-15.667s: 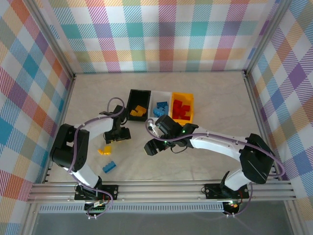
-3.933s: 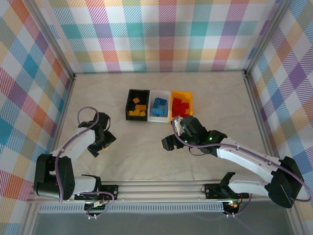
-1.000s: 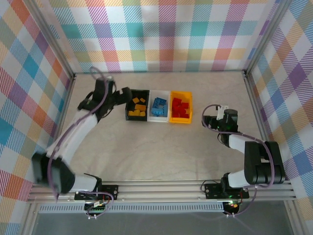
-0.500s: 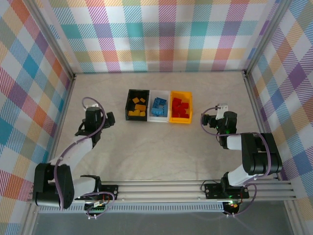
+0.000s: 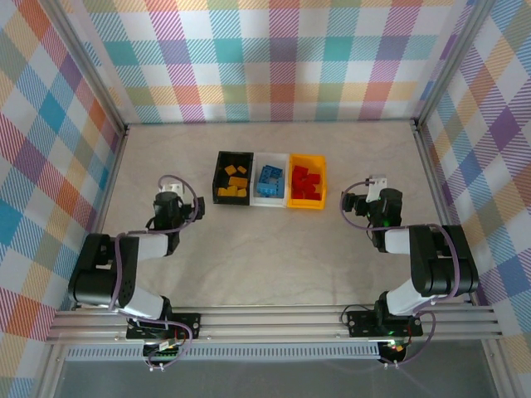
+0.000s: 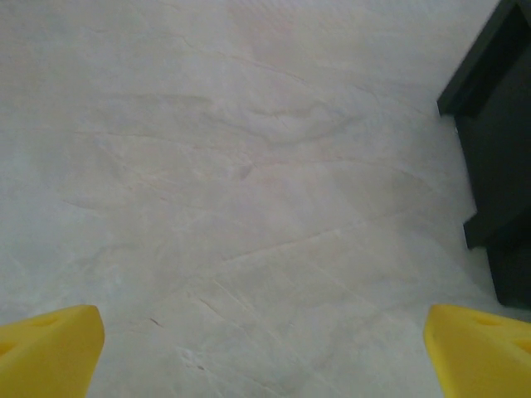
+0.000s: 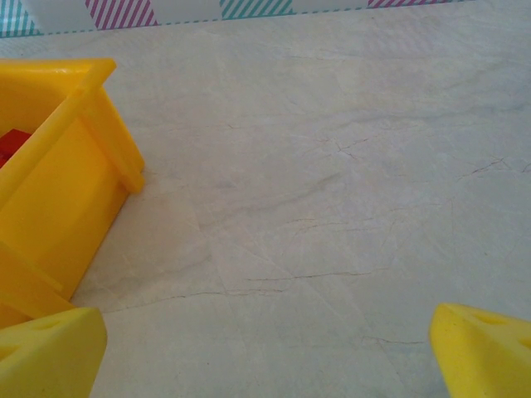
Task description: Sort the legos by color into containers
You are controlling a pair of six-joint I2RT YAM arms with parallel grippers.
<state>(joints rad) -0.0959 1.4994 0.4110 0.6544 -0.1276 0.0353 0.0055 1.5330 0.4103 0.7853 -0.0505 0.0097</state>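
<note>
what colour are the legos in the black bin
Yellow-orange legos in the black bin, clearest in the top external view.

black bin point(image 6: 498, 157), left of white bin point(image 5: 271, 201): cut by right edge of left wrist view, inside hidden | yellow bin point(image 7: 58, 191), right of white bin: cut by left edge of right wrist view; red brick point(image 7: 10, 145) mostly behind its wall | left gripper point(image 6: 264, 336) fingertips point(image 6: 50, 352): cut at bottom corners | right gripper point(image 7: 267, 340): likewise | bricks point(image 5: 270, 178) from above: too small to count

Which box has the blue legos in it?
The white bin, the middle one of three. The black bin beside it holds yellow-orange legos; the yellow bin holds red legos.
</note>
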